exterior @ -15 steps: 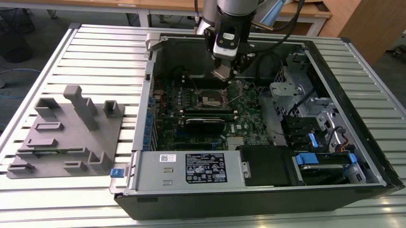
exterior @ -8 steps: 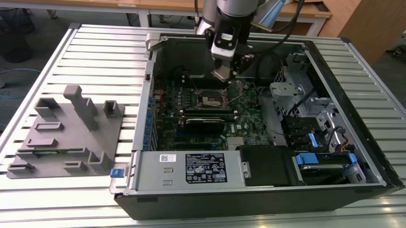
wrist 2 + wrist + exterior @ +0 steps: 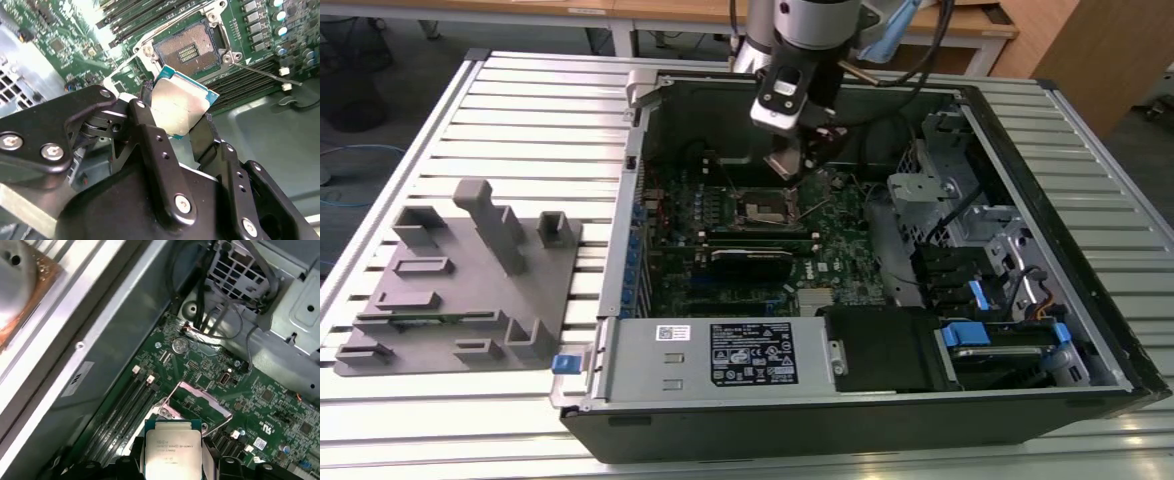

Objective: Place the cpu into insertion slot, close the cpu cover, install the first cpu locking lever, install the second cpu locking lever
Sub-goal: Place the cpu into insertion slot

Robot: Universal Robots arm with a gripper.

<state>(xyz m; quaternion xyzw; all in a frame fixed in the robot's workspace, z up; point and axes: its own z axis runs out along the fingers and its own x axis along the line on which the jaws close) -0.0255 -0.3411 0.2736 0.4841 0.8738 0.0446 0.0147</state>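
Note:
My gripper (image 3: pixel 803 160) hangs inside the open computer case, just above and behind the insertion slot (image 3: pixel 767 207). In both wrist views it is shut on the cpu (image 3: pixel 182 105), a flat square chip with a silver-grey top and green edges, pinched by two opposite sides between the black fingers (image 3: pixel 145 125). The cpu (image 3: pixel 172 450) is held in the air, tilted, clear of the board. The insertion slot (image 3: pixel 192 47) lies bare, its dark contact field showing inside a silver rim. The cpu cover (image 3: pixel 202 399) stands swung up beside it. A thin locking lever (image 3: pixel 265 75) sticks out sideways, unlatched.
The case wall (image 3: pixel 115 340) and black cables (image 3: pixel 210 320) are close behind the gripper. Long memory slots (image 3: pixel 145 20) flank the socket. A power supply (image 3: pixel 720 355) and drive cage (image 3: pixel 987 320) fill the case front. A grey fixture block (image 3: pixel 454 280) sits on the slatted table (image 3: pixel 520 110).

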